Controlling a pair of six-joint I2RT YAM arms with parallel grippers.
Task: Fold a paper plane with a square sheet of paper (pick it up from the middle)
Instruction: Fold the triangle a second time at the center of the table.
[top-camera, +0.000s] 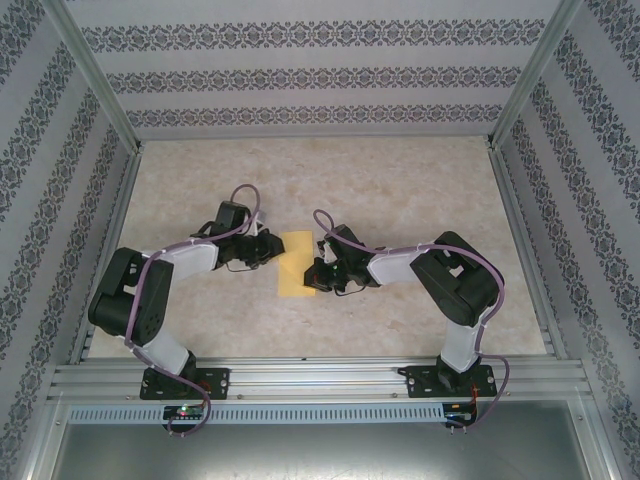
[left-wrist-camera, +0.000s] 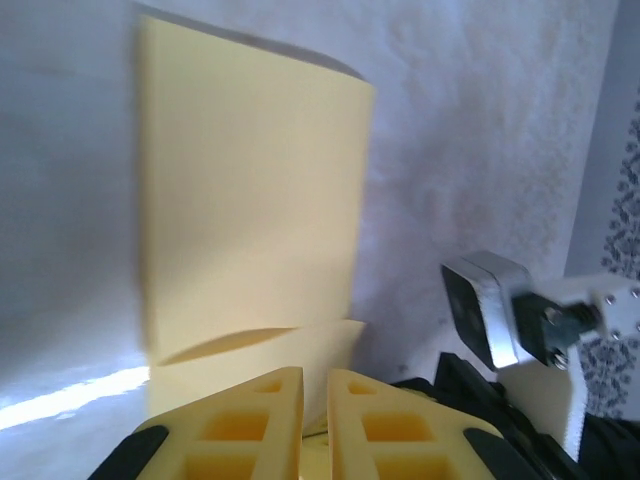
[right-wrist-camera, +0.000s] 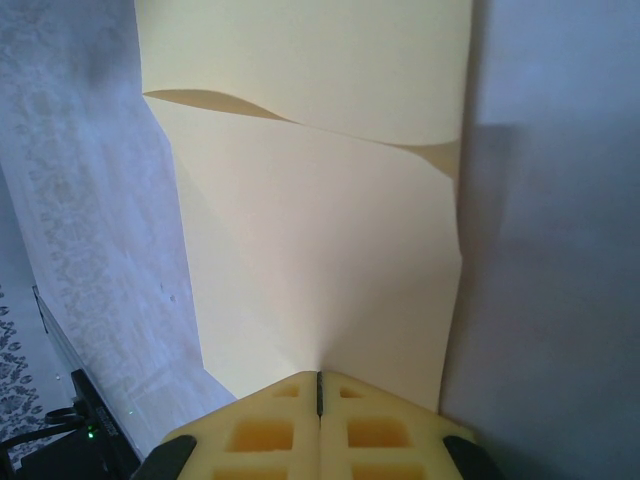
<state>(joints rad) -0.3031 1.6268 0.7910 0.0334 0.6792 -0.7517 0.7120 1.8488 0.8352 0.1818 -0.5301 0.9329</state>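
Note:
The square sheet of paper, yellow-orange, lies in the middle of the table folded into a tall narrow rectangle. In the left wrist view the sheet of paper shows a raised near flap. That flap runs into the narrow slit between the jaws of my left gripper. My left gripper is at the sheet's left edge. My right gripper is at its lower right edge. In the right wrist view my right gripper is shut, and the paper rises in a crease to its tips.
The table is pale and marbled, with patterned walls on three sides and a metal rail along the near edge. The right arm's wrist camera is close beside my left fingers.

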